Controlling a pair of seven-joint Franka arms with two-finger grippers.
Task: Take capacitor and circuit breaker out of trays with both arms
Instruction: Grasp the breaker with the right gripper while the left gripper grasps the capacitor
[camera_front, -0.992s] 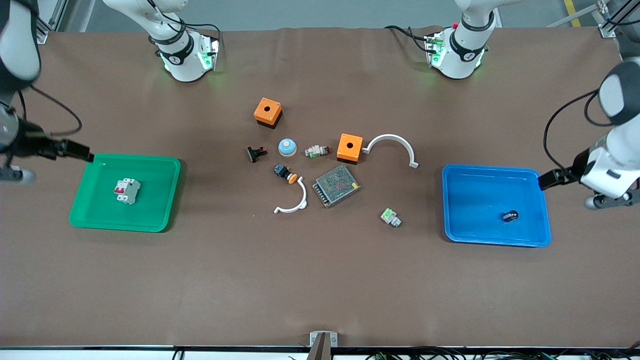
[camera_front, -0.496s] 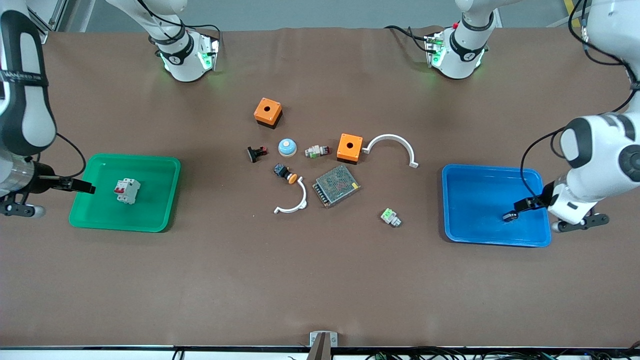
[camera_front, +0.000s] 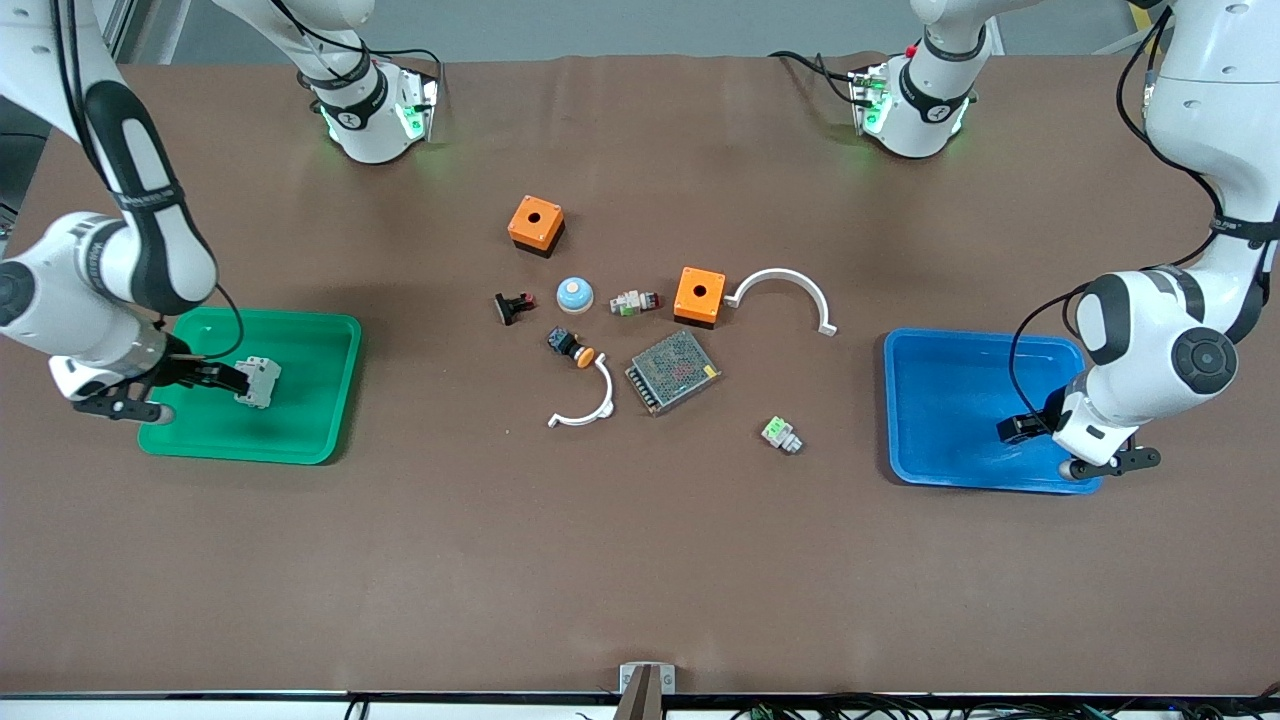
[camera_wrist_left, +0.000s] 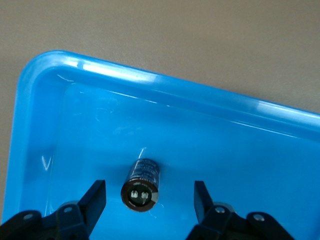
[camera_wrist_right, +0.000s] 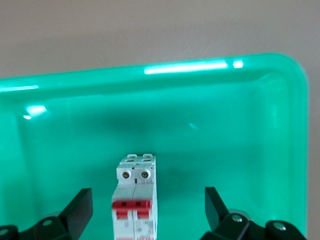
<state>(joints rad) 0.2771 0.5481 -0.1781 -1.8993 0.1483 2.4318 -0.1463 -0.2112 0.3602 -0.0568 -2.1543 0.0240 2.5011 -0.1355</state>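
- Capacitor first, as it lies nearest the front camera of the two parts: it stands on end on the floor of the blue tray, in the part of that tray toward the front camera. The left gripper is down in the tray with its fingers spread either side of the part and not touching it.
- Grip advice, as a judgement: the cylinder sits closer to one finger than the other, so centre on it before clenching, or it may tip over on the smooth tray floor. Close on the round body, not the shiny end.
- Circuit breaker lies flat in the green tray, near the middle of that tray. The right gripper straddles it, fingers released wide and clear of both sides.
- Closing there looks safe: the block is between the fingers, though nearer the left one. Squeeze on the flat grey flanks, lift straight up over the tray rim.
- Loose parts lie mid-worktop, well apart from both trays; set-down spots should avoid them.
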